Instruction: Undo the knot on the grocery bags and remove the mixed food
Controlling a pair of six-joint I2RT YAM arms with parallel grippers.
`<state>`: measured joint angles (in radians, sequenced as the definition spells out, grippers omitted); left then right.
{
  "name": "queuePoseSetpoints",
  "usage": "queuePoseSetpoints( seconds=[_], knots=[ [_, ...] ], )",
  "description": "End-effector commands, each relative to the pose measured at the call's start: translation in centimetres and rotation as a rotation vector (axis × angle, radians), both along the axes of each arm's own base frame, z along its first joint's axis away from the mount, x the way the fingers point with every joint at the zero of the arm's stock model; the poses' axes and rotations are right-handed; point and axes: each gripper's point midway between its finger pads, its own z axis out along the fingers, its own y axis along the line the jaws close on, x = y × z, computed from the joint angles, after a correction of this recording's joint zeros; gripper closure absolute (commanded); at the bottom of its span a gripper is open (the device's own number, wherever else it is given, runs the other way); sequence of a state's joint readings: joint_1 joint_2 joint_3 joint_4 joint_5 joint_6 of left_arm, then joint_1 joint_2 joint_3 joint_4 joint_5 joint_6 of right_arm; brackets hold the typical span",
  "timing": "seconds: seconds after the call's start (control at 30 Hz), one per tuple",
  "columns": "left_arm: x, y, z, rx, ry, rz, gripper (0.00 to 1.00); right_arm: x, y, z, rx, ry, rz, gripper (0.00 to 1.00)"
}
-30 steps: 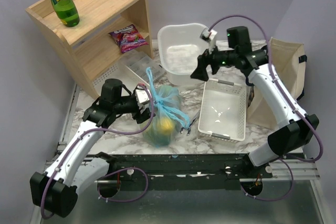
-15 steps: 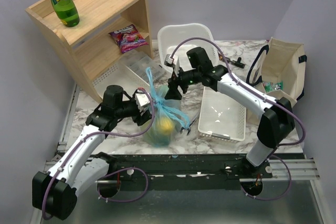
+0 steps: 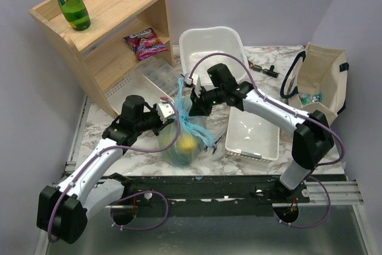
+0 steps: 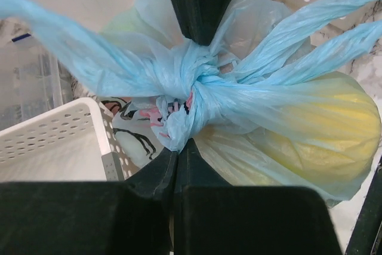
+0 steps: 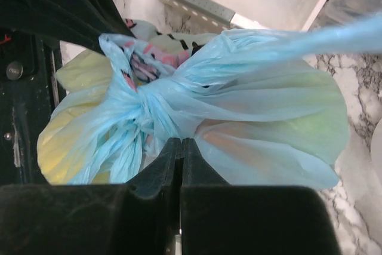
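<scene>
The light-blue grocery bag (image 3: 185,138) stands on the marble table between my arms, its handles tied in the knot (image 3: 182,110) on top. Through the plastic some mixed food shows: a yellow round fruit (image 3: 188,143), and yellow and pale green shapes (image 4: 334,129) in the wrist views. My left gripper (image 3: 171,115) comes in from the left, shut, its tips pinching the fold at the knot (image 4: 191,85). My right gripper (image 3: 194,104) comes from the right, shut, its tips nipping the bag's plastic (image 5: 197,117) just beside the knot (image 5: 140,97). The two grippers face each other across the knot.
A wooden shelf (image 3: 128,4) at the back left carries a green bottle (image 3: 70,1) and a purple packet (image 3: 145,43). A white tub (image 3: 212,49), a perforated white basket (image 3: 253,126) and a clear box (image 3: 156,76) ring the bag. A beige tote (image 3: 319,82) stands at the right.
My right arm swung from the white tub down to the knot. Both grippers went from open to shut at the knot. The left gripper edged closer to the bag.
</scene>
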<state>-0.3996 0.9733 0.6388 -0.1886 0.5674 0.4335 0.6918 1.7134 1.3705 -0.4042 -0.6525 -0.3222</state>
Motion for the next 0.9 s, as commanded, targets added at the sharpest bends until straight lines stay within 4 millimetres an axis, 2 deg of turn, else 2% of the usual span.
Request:
queuePoseSetpoints(
  seconds=[0.0, 0.1, 0.2, 0.27, 0.33, 0.37, 0.4, 0.43, 0.47, 0.5, 0.57, 0.67, 0.87],
  knots=[
    [-1.5, 1.3, 0.8, 0.039, -0.077, -0.013, 1.00, -1.2, -3.7, 0.0, -0.111, -0.039, -0.073, 0.99],
    [-2.3, 2.7, 0.1, 0.054, -0.092, -0.006, 1.00, -1.4, -6.2, 0.0, -0.143, -0.036, -0.111, 0.99],
    [-2.7, 3.9, -0.9, 0.071, -0.089, 0.000, 1.00, -1.2, -9.0, -0.9, -0.186, -0.018, -0.148, 0.99],
    [-2.8, 4.1, -1.0, 0.070, -0.097, -0.012, 1.00, -1.5, -9.9, -0.9, -0.189, -0.006, -0.145, 0.99],
    [-3.2, 3.3, -0.1, 0.039, -0.113, -0.059, 1.00, -2.2, -8.8, 0.5, -0.129, -0.002, -0.084, 0.99],
    [-3.4, 2.7, 0.3, 0.019, -0.114, -0.081, 1.00, -2.1, -7.7, 1.5, -0.087, 0.003, -0.074, 0.89],
    [-3.3, 2.2, 0.9, 0.005, -0.126, -0.097, 1.00, -2.1, -6.4, 2.5, -0.047, 0.011, -0.064, 0.62],
    [-3.3, 1.7, 1.1, 0.001, -0.133, -0.113, 1.00, -2.0, -5.3, 3.3, -0.019, 0.008, -0.056, 0.42],
    [-3.2, 1.1, 1.5, 0.001, -0.145, -0.132, 1.00, -1.9, -4.1, 3.8, 0.003, 0.004, -0.050, 0.29],
    [-3.0, 0.8, 1.7, 0.003, -0.153, -0.138, 1.00, -1.9, -3.1, 4.3, 0.023, -0.005, -0.042, 0.23],
    [-2.7, 0.3, 2.2, -0.005, -0.165, -0.150, 1.00, -2.2, -1.2, 4.5, 0.051, -0.036, -0.015, 0.17],
    [-2.4, -0.2, 2.8, -0.009, -0.177, -0.161, 1.00, -3.1, 1.1, 3.9, 0.049, -0.072, 0.054, 0.16],
    [-2.4, -0.8, 3.9, -0.024, -0.193, -0.173, 1.00, -2.2, 2.2, -0.2, 0.003, -0.103, 0.096, 0.18]
  ],
)
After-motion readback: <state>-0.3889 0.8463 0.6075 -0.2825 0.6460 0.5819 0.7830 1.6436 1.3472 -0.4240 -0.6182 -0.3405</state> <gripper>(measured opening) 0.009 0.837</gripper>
